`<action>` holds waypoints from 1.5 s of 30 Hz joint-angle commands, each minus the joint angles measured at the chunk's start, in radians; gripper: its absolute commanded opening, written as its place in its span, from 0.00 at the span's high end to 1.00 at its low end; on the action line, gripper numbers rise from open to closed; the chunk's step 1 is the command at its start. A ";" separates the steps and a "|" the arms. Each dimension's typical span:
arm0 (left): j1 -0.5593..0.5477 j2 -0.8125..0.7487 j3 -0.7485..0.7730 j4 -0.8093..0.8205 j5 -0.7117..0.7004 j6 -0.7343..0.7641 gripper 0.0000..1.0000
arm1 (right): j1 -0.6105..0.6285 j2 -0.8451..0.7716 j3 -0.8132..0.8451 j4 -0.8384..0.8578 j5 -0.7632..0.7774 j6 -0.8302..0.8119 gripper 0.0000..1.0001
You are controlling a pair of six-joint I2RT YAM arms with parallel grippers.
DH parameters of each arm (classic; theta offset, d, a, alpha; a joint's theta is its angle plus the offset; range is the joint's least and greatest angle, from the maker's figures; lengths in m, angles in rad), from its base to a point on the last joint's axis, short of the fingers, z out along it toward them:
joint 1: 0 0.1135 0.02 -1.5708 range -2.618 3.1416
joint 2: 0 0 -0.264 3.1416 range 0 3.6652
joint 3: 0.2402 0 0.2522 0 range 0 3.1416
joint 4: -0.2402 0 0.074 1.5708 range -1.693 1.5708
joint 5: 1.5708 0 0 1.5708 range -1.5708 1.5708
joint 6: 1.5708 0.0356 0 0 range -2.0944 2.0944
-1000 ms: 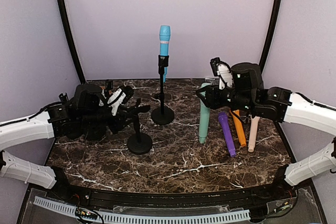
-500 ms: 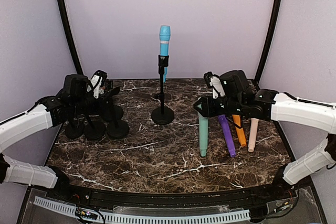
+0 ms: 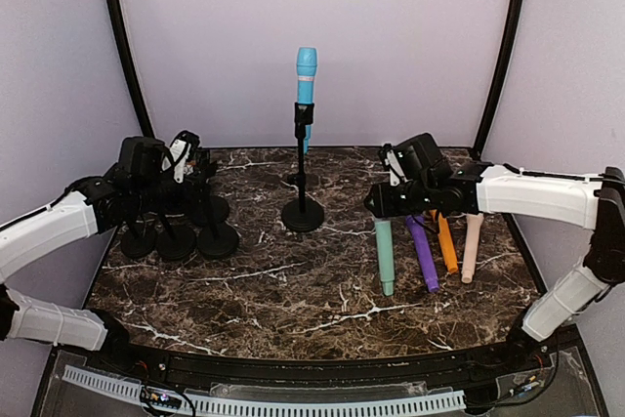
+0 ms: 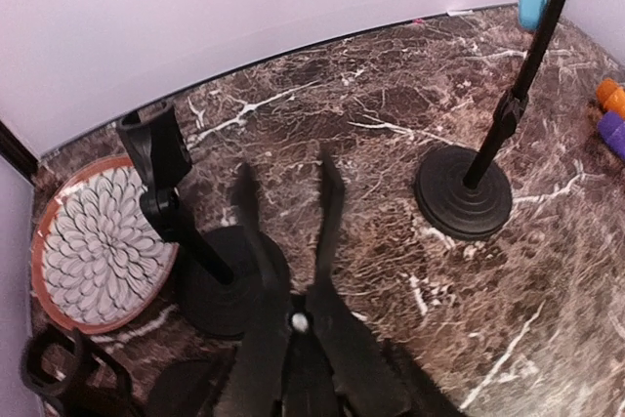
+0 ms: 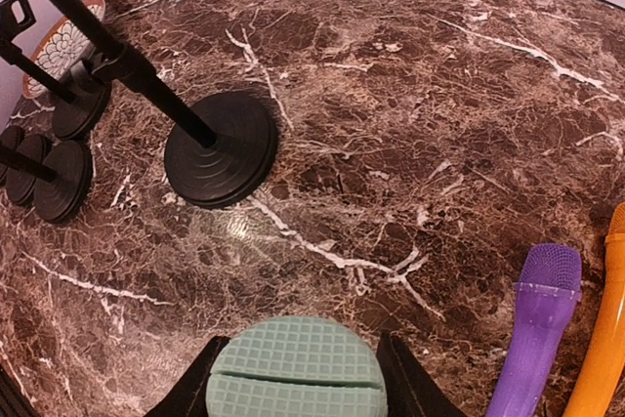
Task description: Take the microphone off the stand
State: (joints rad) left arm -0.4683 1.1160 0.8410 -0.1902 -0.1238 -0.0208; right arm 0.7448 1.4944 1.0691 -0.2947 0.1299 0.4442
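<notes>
Left gripper [image 4: 286, 171]: fingers around the neck of an empty stand, low over the empty stands [image 3: 178, 237] left of the tall stand [image 3: 302, 173].
Right gripper [image 5: 298, 383]: clamped on the head of the teal microphone [image 3: 385, 259], which hangs upright to the right of the tall stand. Whether its tail touches the table I cannot tell.
Blue microphone [image 3: 307, 70]: clipped at the top of the tall stand, head up, long axis near vertical, higher than both grippers.
Bearing: up and to the right from the left gripper; up and to the left from the right gripper.
Nearer arm: the right looks slightly closer to the tall stand but is occupied, as is the left.
Coming move, as judged: rise to clip height, then lift along the upright axis.
</notes>
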 commanded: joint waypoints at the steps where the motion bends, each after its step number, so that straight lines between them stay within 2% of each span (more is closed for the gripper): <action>1: 0.008 0.008 0.003 -0.049 -0.001 0.074 0.41 | -0.037 0.068 0.032 -0.004 0.057 0.006 0.59; 2: 0.007 0.001 0.003 -0.042 0.007 0.082 0.32 | -0.043 0.087 0.033 0.000 0.055 0.015 0.58; 5: 0.007 -0.029 -0.012 -0.020 0.004 0.100 0.20 | -0.058 0.157 0.049 0.008 0.047 0.032 0.51; 11: 0.007 -0.161 -0.079 0.065 -0.031 0.120 0.08 | -0.075 0.278 0.081 0.040 0.031 0.060 0.43; 17: 0.007 -0.248 -0.113 0.113 -0.061 0.134 0.06 | -0.082 0.339 0.101 0.029 0.041 0.060 0.41; 27: 0.007 -0.233 -0.107 0.112 -0.033 0.129 0.05 | -0.081 0.292 0.061 0.024 0.076 0.007 0.30; 31: 0.007 -0.231 -0.107 0.111 -0.032 0.127 0.05 | -0.051 0.226 0.026 0.056 0.039 -0.069 0.18; 37: 0.007 -0.223 -0.108 0.112 -0.020 0.125 0.05 | -0.017 0.216 0.040 -0.039 0.132 -0.121 0.12; 45: 0.007 -0.218 -0.108 0.112 -0.010 0.126 0.05 | 0.018 0.238 0.020 -0.126 0.251 -0.157 0.11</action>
State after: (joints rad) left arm -0.4671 0.9005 0.7452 -0.1017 -0.1463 0.0978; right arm 0.7494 1.7241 1.1015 -0.3725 0.2974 0.3164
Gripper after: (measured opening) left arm 0.948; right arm 0.888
